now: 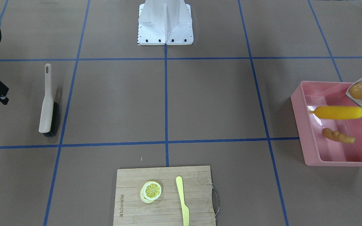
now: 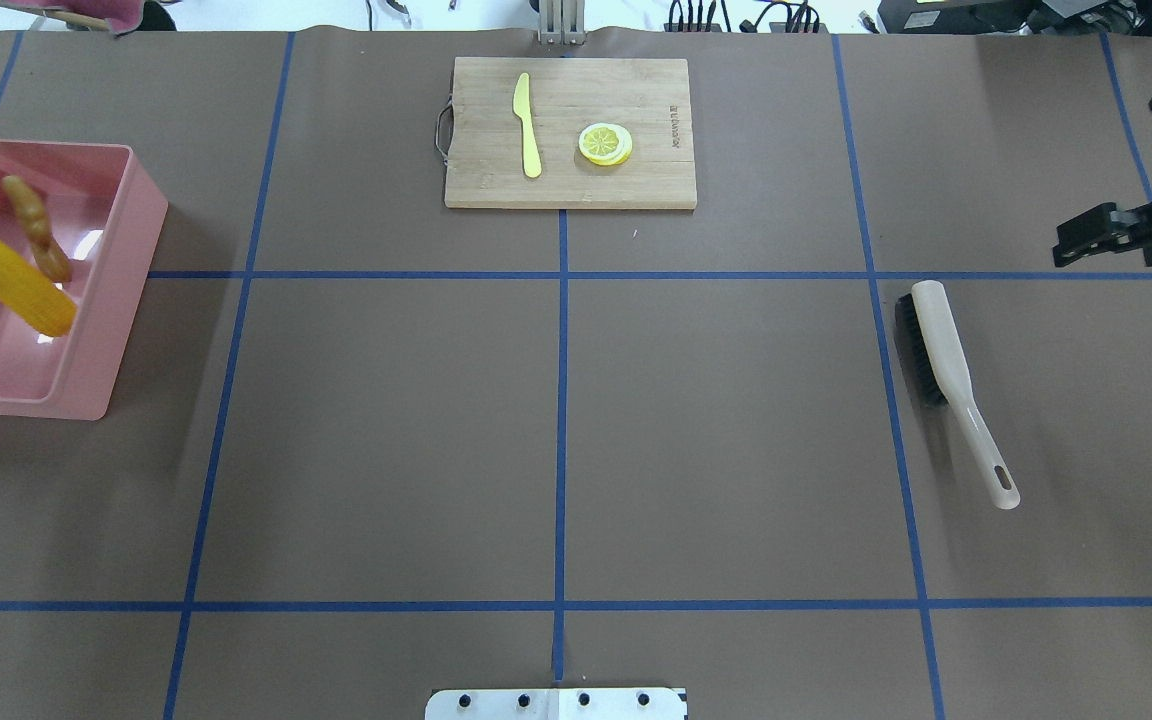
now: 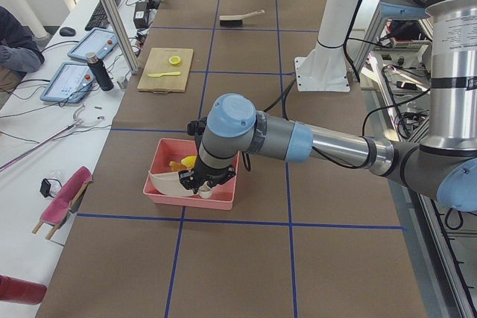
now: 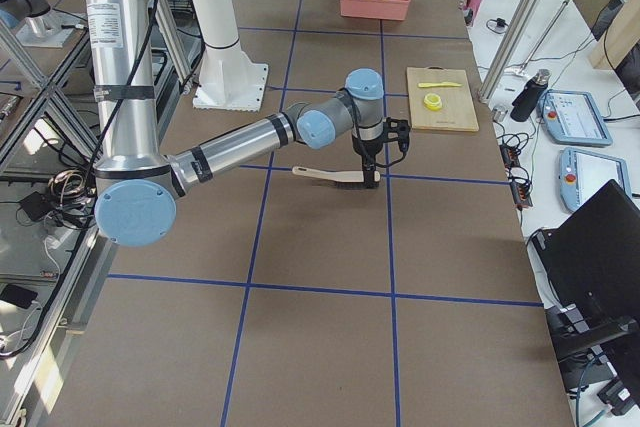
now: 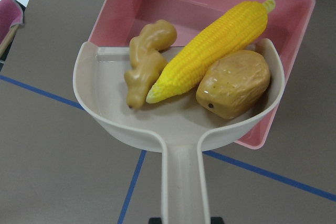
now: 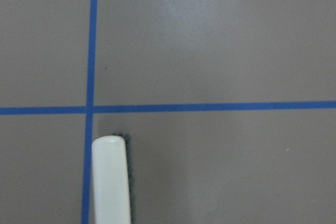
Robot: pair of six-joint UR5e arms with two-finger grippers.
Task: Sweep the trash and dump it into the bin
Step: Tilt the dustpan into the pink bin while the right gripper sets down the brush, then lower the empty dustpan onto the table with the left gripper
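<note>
Matte table (image 2: 386,450), glossy pink bin (image 2: 116,310)

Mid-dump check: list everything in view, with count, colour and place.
bin: 1, pink, at the robot's left.
dustpan: 1, beige, tilted over the bin.
corn cob: 1, yellow, poking past the dustpan's lip, over the bin.
ginger root: 1, tan, over the bin.
potato chunk: 1, brown, on the dustpan.
brush: 1, beige, lying at the robot's right.
cutting board: 1, wooden, far middle.
lemon slice: 1, yellow, on the board.
knife: 1, pale yellow, on the board.
robot base: 1, white, near edge.
left gripper: 1, black, gripping the dustpan's handle.
right gripper: 1, black, empty, above the brush's head.
</note>
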